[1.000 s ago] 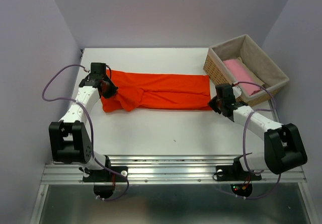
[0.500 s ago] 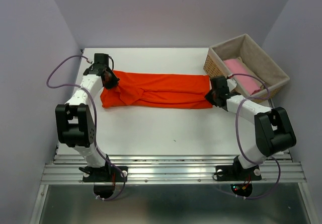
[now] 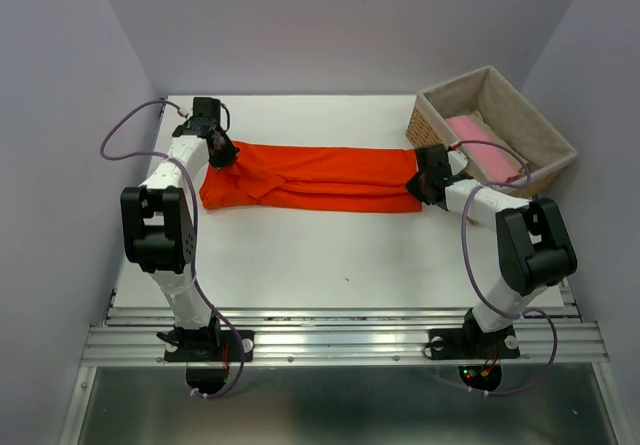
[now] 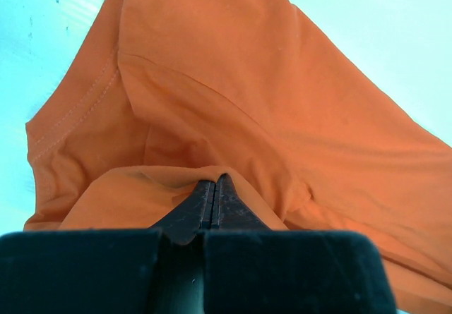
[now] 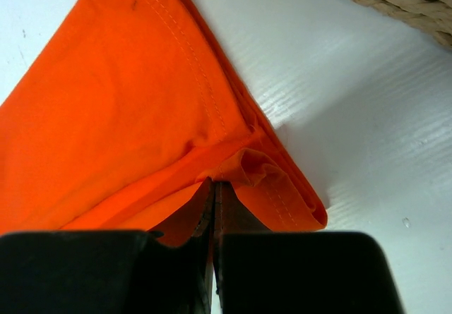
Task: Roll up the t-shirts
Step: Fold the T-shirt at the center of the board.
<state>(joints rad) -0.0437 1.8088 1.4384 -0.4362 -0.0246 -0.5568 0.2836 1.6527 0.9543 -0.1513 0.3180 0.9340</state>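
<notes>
Left fingers (image 4: 200,205) and right fingers (image 5: 200,214) clench opposite ends of the orange t-shirt (image 3: 320,177).

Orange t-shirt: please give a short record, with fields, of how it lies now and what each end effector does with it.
orange t-shirt: folded into a long band, lying across the table
left end effector: closed, pinching the band's left end
right end effector: closed, pinching the right end's corner
basket: at back right, holds a pink t-shirt
</notes>
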